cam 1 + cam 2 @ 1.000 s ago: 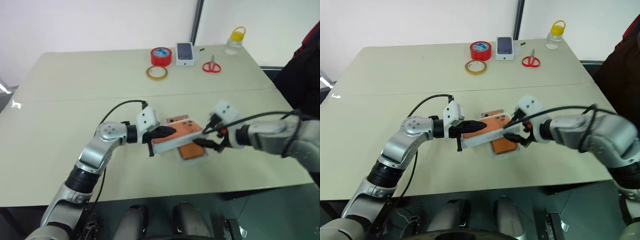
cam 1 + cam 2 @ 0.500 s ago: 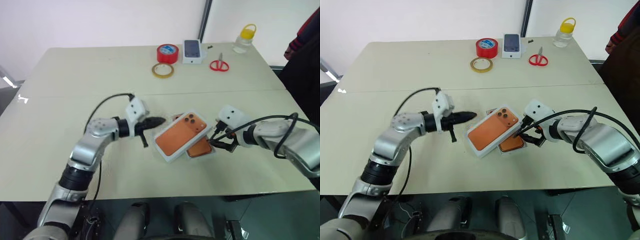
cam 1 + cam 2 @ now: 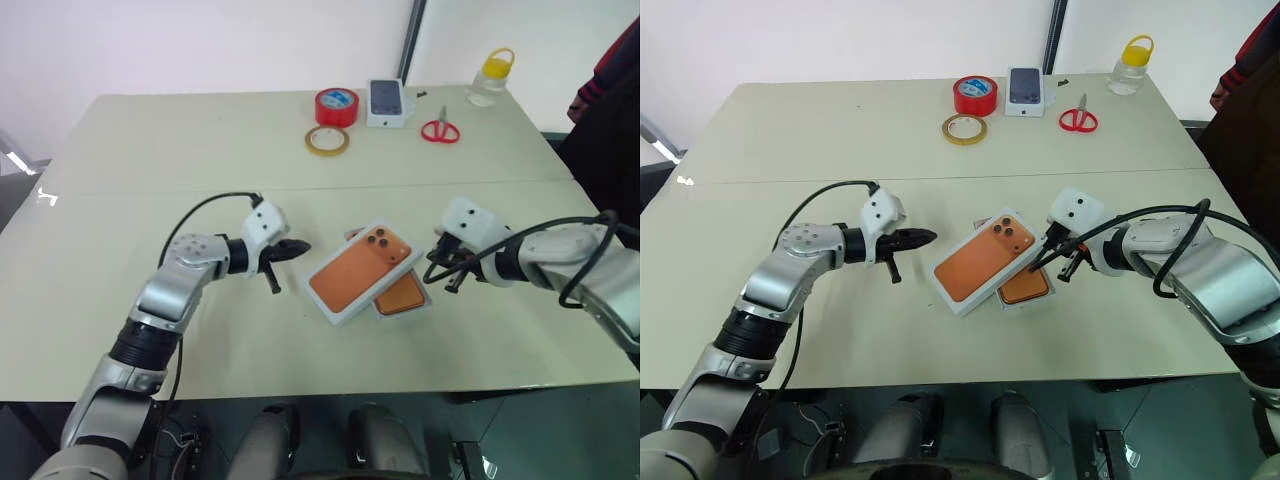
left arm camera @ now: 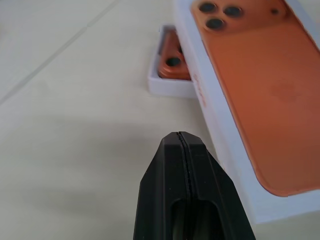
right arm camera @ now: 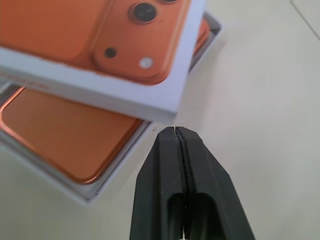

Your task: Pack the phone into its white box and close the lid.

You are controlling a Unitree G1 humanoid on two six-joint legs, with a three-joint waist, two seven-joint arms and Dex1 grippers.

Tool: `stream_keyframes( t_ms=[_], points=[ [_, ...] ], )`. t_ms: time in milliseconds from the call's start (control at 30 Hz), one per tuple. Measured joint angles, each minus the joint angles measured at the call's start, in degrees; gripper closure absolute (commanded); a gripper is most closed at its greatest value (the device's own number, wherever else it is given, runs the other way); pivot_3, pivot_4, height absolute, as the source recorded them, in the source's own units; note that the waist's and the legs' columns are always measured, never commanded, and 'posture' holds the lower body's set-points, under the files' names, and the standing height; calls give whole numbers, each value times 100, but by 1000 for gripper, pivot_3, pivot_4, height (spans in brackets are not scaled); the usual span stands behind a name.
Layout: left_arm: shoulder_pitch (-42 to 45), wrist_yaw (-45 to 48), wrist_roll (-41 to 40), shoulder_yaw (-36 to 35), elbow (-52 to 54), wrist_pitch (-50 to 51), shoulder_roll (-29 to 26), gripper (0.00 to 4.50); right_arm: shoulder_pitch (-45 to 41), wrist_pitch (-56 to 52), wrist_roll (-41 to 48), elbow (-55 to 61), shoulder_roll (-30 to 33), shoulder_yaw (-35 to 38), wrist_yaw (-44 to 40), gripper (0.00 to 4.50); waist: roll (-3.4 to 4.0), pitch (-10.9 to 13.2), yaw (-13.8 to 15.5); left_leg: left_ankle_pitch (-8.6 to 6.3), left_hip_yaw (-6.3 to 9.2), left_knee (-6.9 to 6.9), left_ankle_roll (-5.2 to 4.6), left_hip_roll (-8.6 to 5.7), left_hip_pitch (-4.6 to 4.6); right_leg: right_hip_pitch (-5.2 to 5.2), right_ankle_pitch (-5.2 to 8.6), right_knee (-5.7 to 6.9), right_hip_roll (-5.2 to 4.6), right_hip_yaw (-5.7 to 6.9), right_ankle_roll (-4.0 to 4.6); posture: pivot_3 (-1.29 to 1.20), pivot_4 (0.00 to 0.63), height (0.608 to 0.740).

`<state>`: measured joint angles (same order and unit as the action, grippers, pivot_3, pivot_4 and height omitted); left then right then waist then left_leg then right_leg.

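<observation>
The lid [image 3: 358, 274], white with an orange phone pictured on its top, lies askew across the white box [image 3: 425, 307]. The orange phone [image 5: 65, 132] rests inside that box and sticks out from under the lid. My left gripper [image 3: 301, 245] is shut and empty; it points at the lid's left end from a short gap away. My right gripper [image 3: 1036, 266] is shut on nothing, with its tip just off the lid's right corner above the box. From the left wrist the lid [image 4: 260, 100] covers most of the box [image 4: 167, 85].
At the far side of the table stand a red tape roll [image 3: 337, 106], a yellowish tape ring [image 3: 327, 140], a small white box picturing a dark phone [image 3: 387, 102], red scissors [image 3: 437, 131] and a yellow-capped bottle [image 3: 486, 78]. A person in dark clothes [image 3: 610, 110] is at the right edge.
A second ago the lid was tilted over the box between the grippers. It now lies crooked on the box. The left gripper has drawn back leftward; the right gripper has shut and shifted slightly.
</observation>
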<state>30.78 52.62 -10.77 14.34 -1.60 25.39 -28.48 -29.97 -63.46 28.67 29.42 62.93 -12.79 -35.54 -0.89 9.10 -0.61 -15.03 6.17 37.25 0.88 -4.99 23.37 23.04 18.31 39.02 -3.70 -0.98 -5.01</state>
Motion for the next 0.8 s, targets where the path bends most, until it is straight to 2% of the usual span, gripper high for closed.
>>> stream_keyframes(
  t_ms=[333, 600, 800],
  points=[
    [211, 476, 30, 514, -43, 185, 151, 4500, -53, -213, -269, 258, -523, -285, -19, 4467, 0, 0, -4, 1, 0, 1, 2, 0, 2, 3, 0, 3, 0, -1, 0, 0, 150, 740],
    [153, 417, -25, 526, 318, 465, 527, 4500, -404, -191, -750, -186, -946, -304, 143, 4467, 0, 0, 0, 2, 1, 2, 4, -2, 3, 4, 0, 3, -1, -1, 0, 0, 150, 740],
    [101, -20, -31, 519, 458, 614, 896, 4500, -527, 32, -1024, -472, -1072, -418, 76, 4467, 0, 0, -9, 7, 0, 2, 12, -2, 3, 6, 0, 7, -1, -1, 0, 0, 150, 740]
  ],
)
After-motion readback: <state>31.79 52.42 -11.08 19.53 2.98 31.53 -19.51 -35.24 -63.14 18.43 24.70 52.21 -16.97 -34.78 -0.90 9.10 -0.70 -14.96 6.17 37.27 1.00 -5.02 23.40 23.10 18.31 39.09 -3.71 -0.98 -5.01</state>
